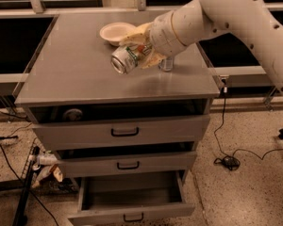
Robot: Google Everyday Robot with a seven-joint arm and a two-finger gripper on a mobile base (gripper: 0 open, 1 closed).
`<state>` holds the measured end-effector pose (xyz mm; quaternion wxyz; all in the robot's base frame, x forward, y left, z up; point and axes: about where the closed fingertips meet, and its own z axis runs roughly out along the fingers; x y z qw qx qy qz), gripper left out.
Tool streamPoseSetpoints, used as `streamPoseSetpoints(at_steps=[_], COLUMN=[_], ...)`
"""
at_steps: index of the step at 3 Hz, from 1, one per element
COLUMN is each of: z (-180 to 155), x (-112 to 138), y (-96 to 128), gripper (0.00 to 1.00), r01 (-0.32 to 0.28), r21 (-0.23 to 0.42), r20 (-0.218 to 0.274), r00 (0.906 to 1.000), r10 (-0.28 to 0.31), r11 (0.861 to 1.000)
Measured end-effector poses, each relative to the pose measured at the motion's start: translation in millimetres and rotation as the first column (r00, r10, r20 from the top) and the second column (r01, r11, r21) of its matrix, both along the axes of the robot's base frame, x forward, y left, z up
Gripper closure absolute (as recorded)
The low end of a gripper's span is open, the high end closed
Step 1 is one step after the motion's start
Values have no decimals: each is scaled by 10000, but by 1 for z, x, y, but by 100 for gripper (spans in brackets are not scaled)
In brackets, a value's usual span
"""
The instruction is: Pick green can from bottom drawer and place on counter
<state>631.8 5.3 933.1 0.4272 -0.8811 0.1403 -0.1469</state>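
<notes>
The green can (126, 59), short and silvery with a green-and-white label and a red mark, lies tilted on its side in my gripper (140, 51), just above the middle of the counter (75, 74). The gripper's pale fingers are shut on the can from above and below. My white arm reaches in from the upper right. The bottom drawer (132, 199) stands pulled open at the foot of the cabinet, and its inside shows nothing.
A white bowl (115, 32) sits at the back of the counter. A taller slim can (166, 64) stands behind my gripper. The two upper drawers (125, 131) are slightly open. Cables and a stand lie on the floor at left and right.
</notes>
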Motion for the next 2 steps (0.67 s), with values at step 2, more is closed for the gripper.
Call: streamPoseSetpoints(at_steps=[2], z=[-30], x=[11], y=[-2], gripper=[100], r01=[529], r21=[-241], r20=[-1231], r00=[9908], r10=[-554], r11=[9983])
